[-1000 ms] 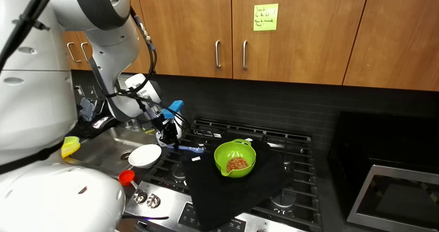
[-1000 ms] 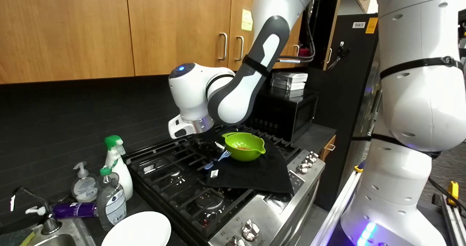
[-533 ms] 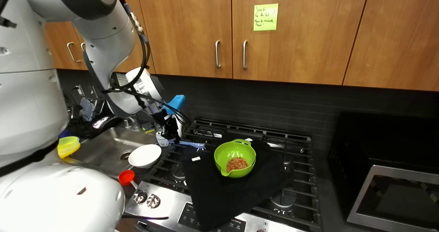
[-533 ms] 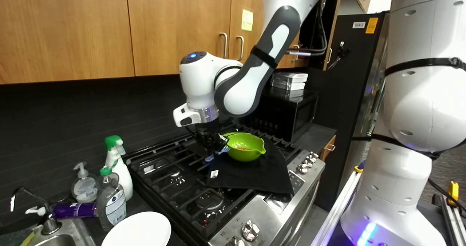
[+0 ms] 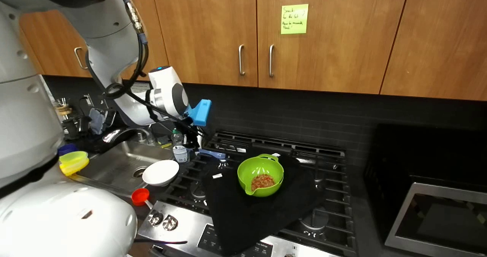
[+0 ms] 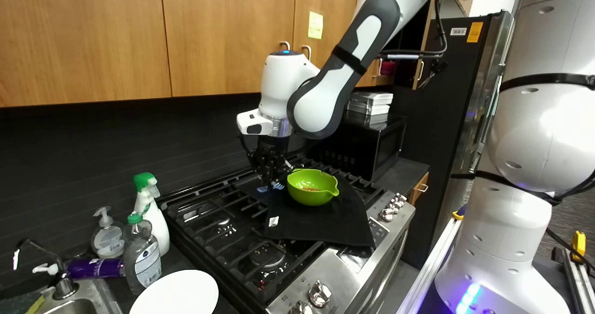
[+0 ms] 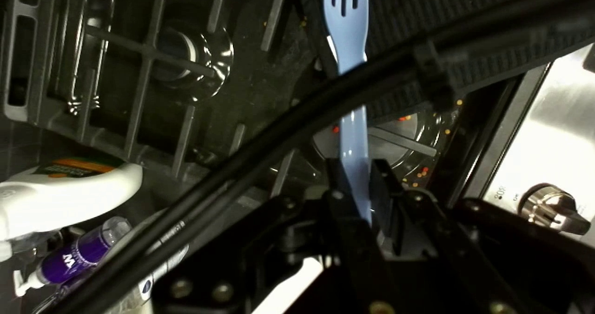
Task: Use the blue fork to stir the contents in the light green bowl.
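The blue fork is in my gripper, which is shut on its handle. Its tines point forward, away from the gripper, in the wrist view. The fork also shows in both exterior views, held low over the stove, beside and apart from the bowl. The light green bowl stands upright on a black cloth. The contents, a small reddish-brown heap, lie in it; only a sliver of them shows in an exterior view. The bowl is out of the wrist view.
The black cloth lies over the stove grates. A white dish, a sink, a red cup and several bottles stand beside the stove. Cabinets hang above. A microwave stands beyond the stove.
My gripper has turned more upright and risen a little, carrying the fork with it. The fork's tines have risen. The bowl has not moved.
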`<state>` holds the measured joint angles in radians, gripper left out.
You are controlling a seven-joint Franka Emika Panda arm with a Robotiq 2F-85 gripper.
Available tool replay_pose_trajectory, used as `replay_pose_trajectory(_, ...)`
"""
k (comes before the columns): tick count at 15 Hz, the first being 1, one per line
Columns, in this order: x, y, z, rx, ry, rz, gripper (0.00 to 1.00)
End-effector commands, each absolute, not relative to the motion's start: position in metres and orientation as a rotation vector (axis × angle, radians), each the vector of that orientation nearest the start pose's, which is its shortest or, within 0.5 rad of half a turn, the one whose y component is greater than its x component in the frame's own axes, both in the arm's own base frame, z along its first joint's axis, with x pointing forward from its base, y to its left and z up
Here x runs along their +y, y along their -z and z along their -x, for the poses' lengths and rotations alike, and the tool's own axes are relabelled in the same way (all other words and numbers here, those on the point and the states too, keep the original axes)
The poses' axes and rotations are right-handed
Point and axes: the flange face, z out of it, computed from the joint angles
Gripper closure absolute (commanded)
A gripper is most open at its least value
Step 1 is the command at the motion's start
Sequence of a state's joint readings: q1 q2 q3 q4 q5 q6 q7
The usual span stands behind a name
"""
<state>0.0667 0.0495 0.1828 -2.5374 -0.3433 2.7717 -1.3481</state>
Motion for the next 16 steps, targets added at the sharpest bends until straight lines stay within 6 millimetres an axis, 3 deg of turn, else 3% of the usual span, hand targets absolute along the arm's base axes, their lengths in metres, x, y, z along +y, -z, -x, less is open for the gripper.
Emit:
replay_pose_trajectory(1, 0.109, -0.277, -0.440, 2.363, -0.173, -1.713, 0.95)
replay_pose_trajectory(7, 0.085, -0.277, -0.422, 2.359, -0.294, -1.774, 0.95)
replay_pose_trajectory(16, 0.052, -0.329, -0.414, 2.332, -0.461, -1.847, 0.95)
